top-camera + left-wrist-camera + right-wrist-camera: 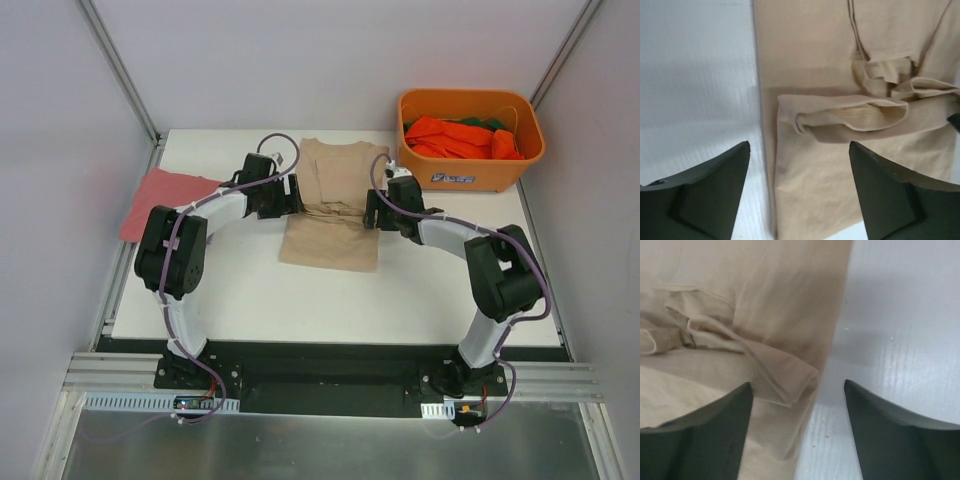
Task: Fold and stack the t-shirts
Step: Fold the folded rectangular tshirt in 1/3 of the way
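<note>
Beige t-shirt (330, 215) partly folded, collar (855, 112) half hidden in fold, left gripper (799, 150) and right gripper (797, 385) released, empty

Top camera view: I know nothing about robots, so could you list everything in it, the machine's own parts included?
Beige cotton t-shirt: one, beige, middle of the table, partly folded.
Pinkish-red t-shirt: one, pinkish-red, at the table's left edge.
Orange plastic bin: one, orange, far right corner.
Orange garments: number unclear, orange, heaped in the bin.
Green garment: at least one, green, behind the orange heap.
White table: one, white, under everything.
Robot arms: two, black and white, bolted at the near edge.
Left gripper: one, black, open, at the shirt's left edge.
Right gripper: one, black, open, at the shirt's right edge.
</note>
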